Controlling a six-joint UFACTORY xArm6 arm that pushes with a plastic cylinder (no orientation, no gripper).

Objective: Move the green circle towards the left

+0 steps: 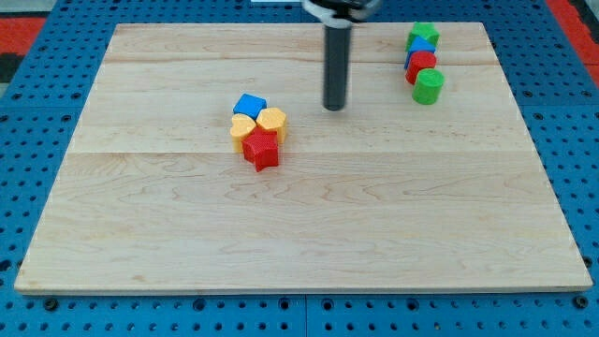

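My tip (pixel 335 107) carries no fingers — just a rod. The green circle (pixel 429 86) waits at its three o'clock, untouched, ending the column under the red block (pixel 420 64) — push not started.

rod (pixel 335 65): straight, dark grey cylinder | my tip (pixel 334 108): blunt | mount: light grey, wider

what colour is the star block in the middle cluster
Red: the star block sits at the cluster's bottom, clear in the camera view.
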